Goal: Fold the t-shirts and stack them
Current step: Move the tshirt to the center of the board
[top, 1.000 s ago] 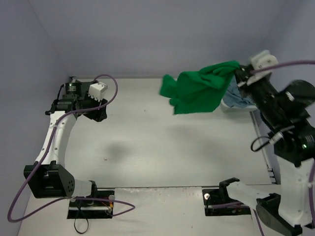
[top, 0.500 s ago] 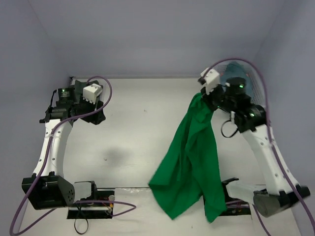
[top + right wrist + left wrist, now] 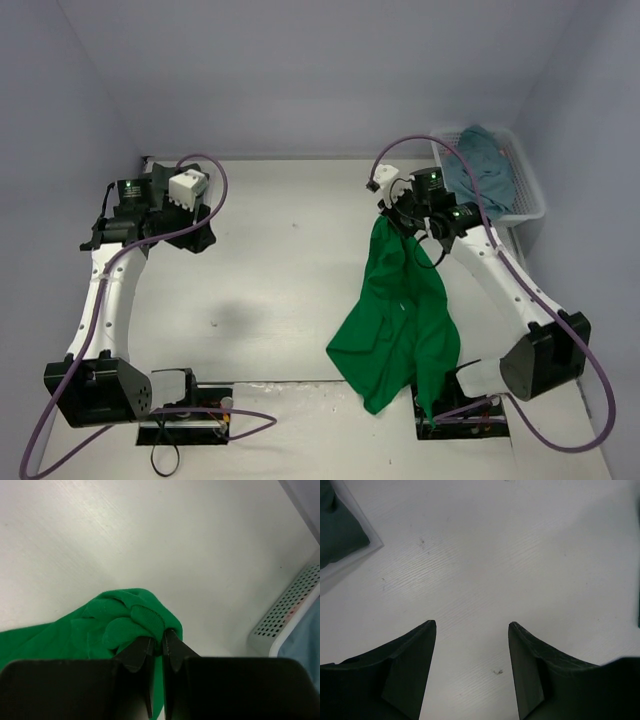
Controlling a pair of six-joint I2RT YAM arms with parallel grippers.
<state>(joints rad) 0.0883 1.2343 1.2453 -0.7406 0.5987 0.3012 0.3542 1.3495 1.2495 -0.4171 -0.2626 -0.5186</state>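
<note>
Top external view has the right hand pinched tight on a bunched edge of the bright green t-shirt. The shirt hangs crumpled, its lower end seemingly over the near edge of the counter. I'd say folding has begun: a dark t-shirt lies folded at the back left, and a teal-blue t-shirt waits in the basket. The left hand hovers with jaws apart, holding nothing, well apart from the shirt. Broad counter lies between them for spreading it.
</note>
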